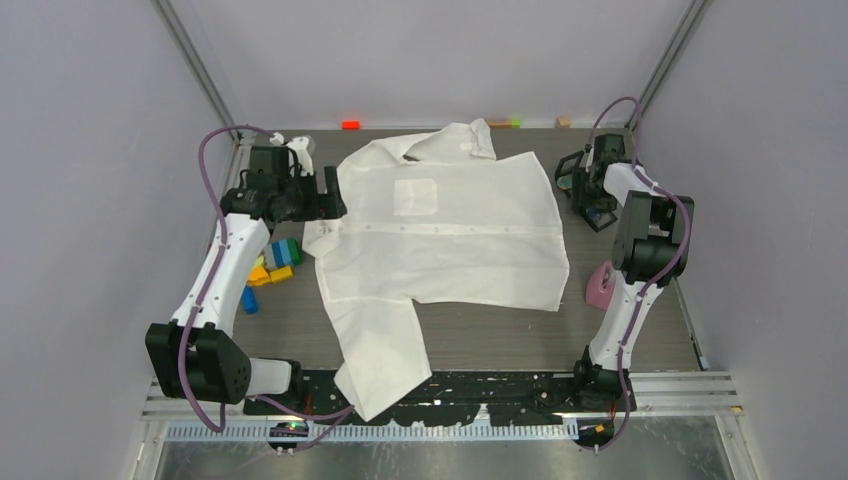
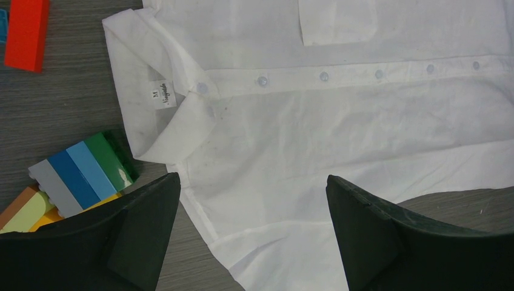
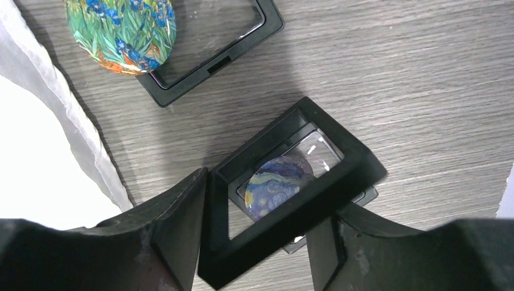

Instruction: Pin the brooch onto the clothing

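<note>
Shirt [image 1: 450, 240]: you see it spread out at the centre of the top view, collar [image 2: 182, 121] toward the left.
Left gripper [image 2: 251, 182]: fingers released, wide apart and empty, by the collar.
Right gripper [image 3: 263, 200]: fingers closing on the black case [image 3: 339, 182], upper right of your top view.
Brooch [image 3: 279, 185]: blue swirls, inside that case.

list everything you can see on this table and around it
shirt: one, white, spread flat mid-table
toy blocks: small pile, blue, green, grey, yellow, orange, beside the collar
red block: one, red, apart from the pile
display cases: two, black, right of the shirt
swirl brooch: one, blue and yellow, inside one case
flower brooch: one, green, blue, orange oval, resting on the other case
pink object: one, pink, right edge
small pieces: a few, red, green, tan, far edge
table: one, grey wood-grain
arms: two, white and black, near edge
left fingers: black, open above the collar
right fingers: black, either side of the swirl brooch's case
</note>
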`<state>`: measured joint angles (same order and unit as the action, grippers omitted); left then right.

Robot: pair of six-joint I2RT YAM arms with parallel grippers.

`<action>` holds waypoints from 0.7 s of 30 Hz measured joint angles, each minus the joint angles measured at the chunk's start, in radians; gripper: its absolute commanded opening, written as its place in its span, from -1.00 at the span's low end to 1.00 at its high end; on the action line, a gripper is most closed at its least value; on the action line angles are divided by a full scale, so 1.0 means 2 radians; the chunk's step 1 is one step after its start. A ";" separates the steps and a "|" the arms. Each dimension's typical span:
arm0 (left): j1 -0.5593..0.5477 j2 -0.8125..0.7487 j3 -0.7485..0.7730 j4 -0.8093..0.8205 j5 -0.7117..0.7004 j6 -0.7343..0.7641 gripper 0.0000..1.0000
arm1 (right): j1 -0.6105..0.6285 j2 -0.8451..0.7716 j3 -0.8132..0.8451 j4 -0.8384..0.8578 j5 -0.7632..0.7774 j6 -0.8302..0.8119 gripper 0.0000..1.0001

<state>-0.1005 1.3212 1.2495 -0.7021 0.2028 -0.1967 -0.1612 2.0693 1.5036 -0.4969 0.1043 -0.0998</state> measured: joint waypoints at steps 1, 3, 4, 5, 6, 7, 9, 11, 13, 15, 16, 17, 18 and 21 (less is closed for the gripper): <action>0.000 0.000 0.000 0.000 -0.001 0.000 0.87 | 0.000 0.000 0.000 0.000 0.000 0.001 0.06; 0.000 0.000 0.000 0.000 -0.001 0.000 0.87 | 0.000 0.000 0.001 0.001 0.001 0.000 -0.01; 0.000 0.000 0.000 -0.001 -0.001 0.000 0.87 | 0.000 0.000 0.001 0.001 0.001 0.000 -0.04; 0.000 0.000 0.000 -0.001 -0.001 0.000 0.87 | 0.000 0.000 0.001 0.001 0.001 0.001 -0.05; 0.000 0.000 0.000 -0.001 -0.001 0.000 0.87 | 0.000 0.000 0.001 0.001 0.001 0.001 -0.06; 0.000 0.000 -0.001 -0.001 -0.001 0.000 0.87 | 0.000 -0.001 0.001 0.001 0.001 0.001 -0.09; 0.000 0.000 -0.001 -0.002 -0.001 0.000 0.87 | 0.000 -0.002 0.001 0.001 -0.001 0.002 -0.15; 0.000 0.000 -0.001 -0.002 -0.001 0.000 0.87 | 0.000 -0.004 0.001 -0.001 -0.001 0.002 -0.20; 0.000 0.000 -0.001 -0.002 -0.001 0.000 0.88 | 0.000 -0.006 0.001 -0.004 -0.005 0.004 -0.20; 0.000 -0.001 -0.001 -0.002 -0.001 0.000 0.89 | 0.000 -0.007 0.001 -0.005 -0.008 0.008 0.01; 0.000 -0.002 -0.001 -0.002 -0.001 0.000 0.89 | 0.000 -0.008 0.001 -0.005 -0.009 0.009 0.09; 0.000 -0.003 -0.002 -0.003 -0.001 0.000 0.90 | 0.000 -0.008 0.001 -0.006 -0.010 0.011 0.21; 0.000 -0.004 -0.002 -0.003 -0.001 0.000 0.90 | 0.000 -0.008 0.001 -0.006 -0.010 0.013 0.27; 0.000 -0.006 -0.002 -0.003 -0.001 0.000 0.90 | 0.000 -0.008 -0.001 -0.009 -0.010 0.014 0.34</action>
<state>-0.1005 1.3083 1.2465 -0.7082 0.2012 -0.1967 -0.1612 2.0529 1.5013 -0.5156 0.0841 -0.0715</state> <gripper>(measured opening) 0.949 0.636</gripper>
